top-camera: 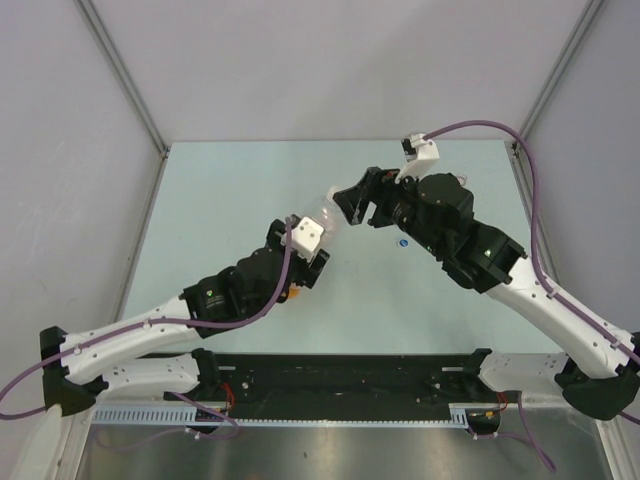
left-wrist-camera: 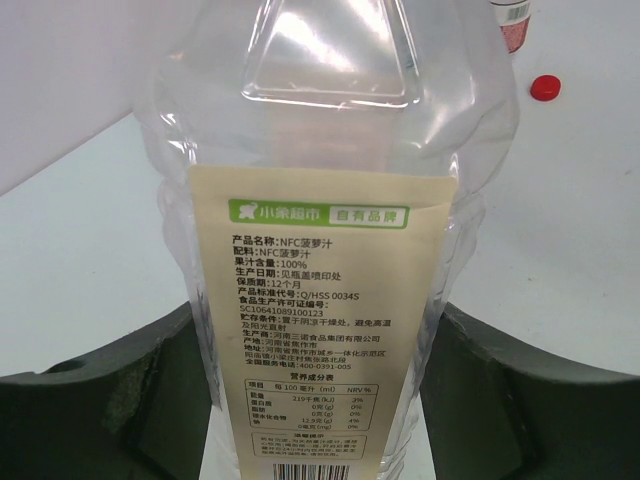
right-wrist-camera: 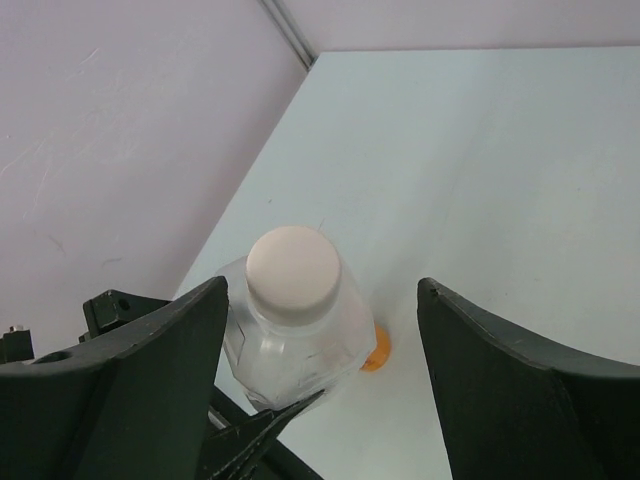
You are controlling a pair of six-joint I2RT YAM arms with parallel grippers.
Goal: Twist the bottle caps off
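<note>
Near mid table [top-camera: 240, 190], left gripper [left-wrist-camera: 320, 340] clamps big bottle [left-wrist-camera: 320, 130] at label [left-wrist-camera: 320, 300], seemingly tight, bracing it against twist; right gripper [right-wrist-camera: 322, 300] spread wide either side of white cap [right-wrist-camera: 294, 272], clear of it, lined up to grip; red cap [left-wrist-camera: 544, 87] lies loose on table.

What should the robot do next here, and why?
Probably lower the right hand and close it on the white cap. That hand is open, its fingers either side of the cap but not touching, while the left hand grips the large bottle by its body, so it looks ready for twisting.
</note>
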